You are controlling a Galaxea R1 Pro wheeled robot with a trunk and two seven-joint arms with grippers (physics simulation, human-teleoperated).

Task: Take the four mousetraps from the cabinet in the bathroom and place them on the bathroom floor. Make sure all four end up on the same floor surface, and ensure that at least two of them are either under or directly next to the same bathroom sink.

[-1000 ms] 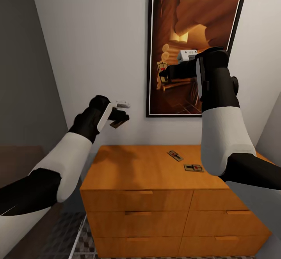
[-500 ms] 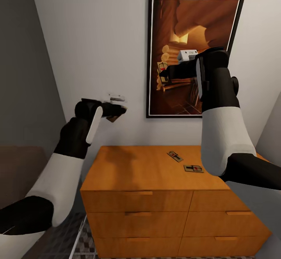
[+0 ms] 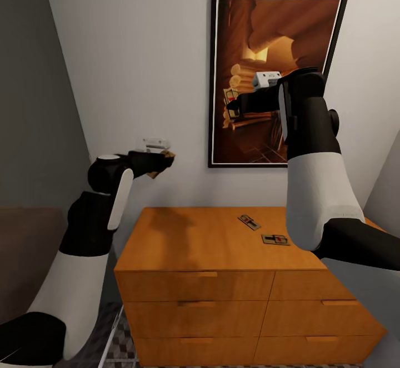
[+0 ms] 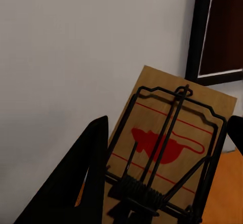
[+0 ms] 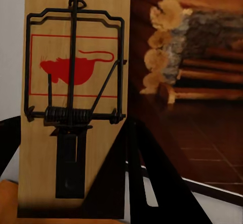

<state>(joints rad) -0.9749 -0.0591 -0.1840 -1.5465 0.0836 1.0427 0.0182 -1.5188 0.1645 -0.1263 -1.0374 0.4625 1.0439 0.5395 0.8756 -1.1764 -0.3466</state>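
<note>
Two mousetraps (image 3: pixel 264 230) on cabinet (image 3: pixel 222 246): flat, wire-sprung.

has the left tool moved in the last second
Yes. The left tool, shut on a mousetrap, has drifted left, away from the framed picture, judged against the unmoved cabinet.

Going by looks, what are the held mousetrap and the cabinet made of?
The mousetrap in the right claw: apparently a pale matte wood board, printed red, with dark metal wire and a coil spring. The cabinet: seemingly orange-brown wood or veneer, smooth satin finish, faint grain.
</note>
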